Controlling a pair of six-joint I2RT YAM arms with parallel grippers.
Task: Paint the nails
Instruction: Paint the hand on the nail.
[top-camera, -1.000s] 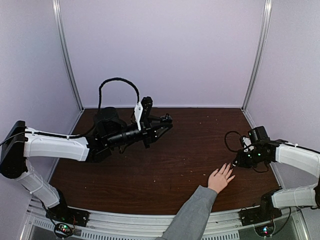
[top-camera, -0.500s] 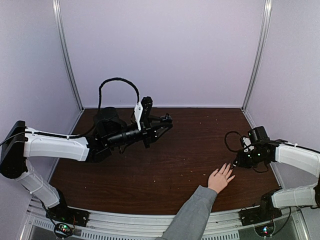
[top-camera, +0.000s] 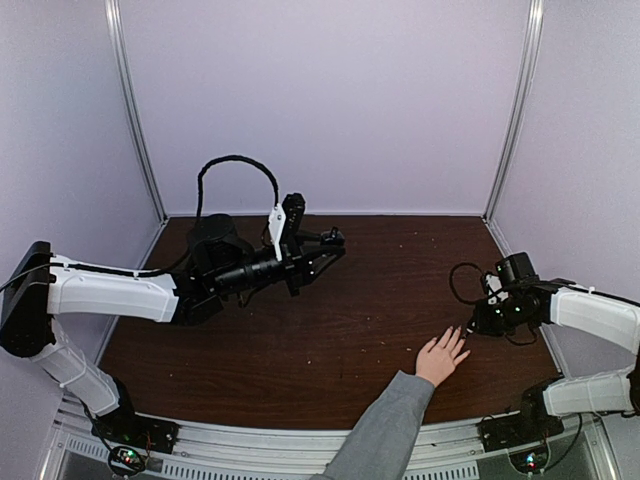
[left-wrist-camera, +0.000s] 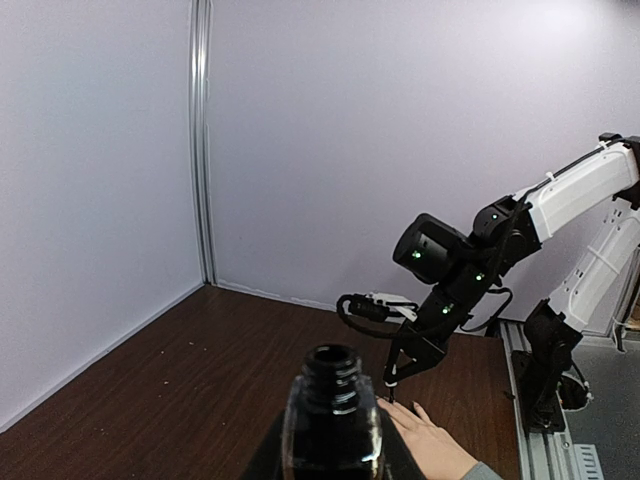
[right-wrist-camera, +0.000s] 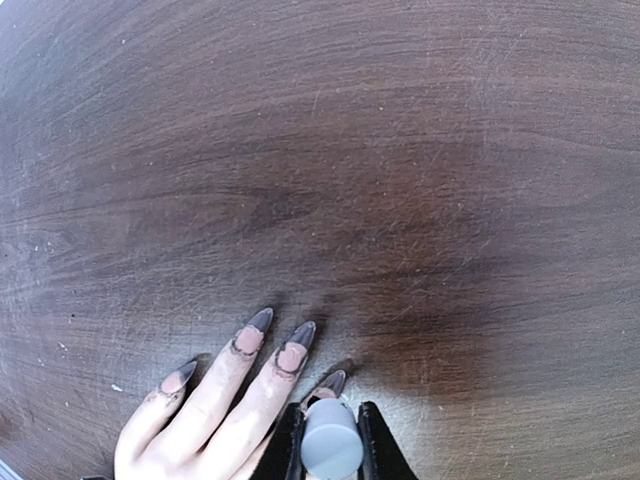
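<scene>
A light-skinned hand (top-camera: 440, 358) with a grey sleeve (top-camera: 385, 428) lies flat on the dark wooden table, fingers spread. Its nails (right-wrist-camera: 292, 350) are long and pointed, with dark tips and pale pink bases. My right gripper (right-wrist-camera: 332, 440) is shut on the grey brush cap (right-wrist-camera: 332, 452) and holds it directly over one nail (right-wrist-camera: 332, 383). It also shows in the top view (top-camera: 470, 327) at the fingertips. My left gripper (top-camera: 325, 245) is shut on the small dark polish bottle (left-wrist-camera: 332, 420), uncapped and upright, above the table's back left.
Pale walls with metal corner posts (top-camera: 515, 110) enclose the table (top-camera: 340, 320). A black cable (top-camera: 238, 165) loops above the left arm. The right arm's base (left-wrist-camera: 548, 360) stands at the table edge.
</scene>
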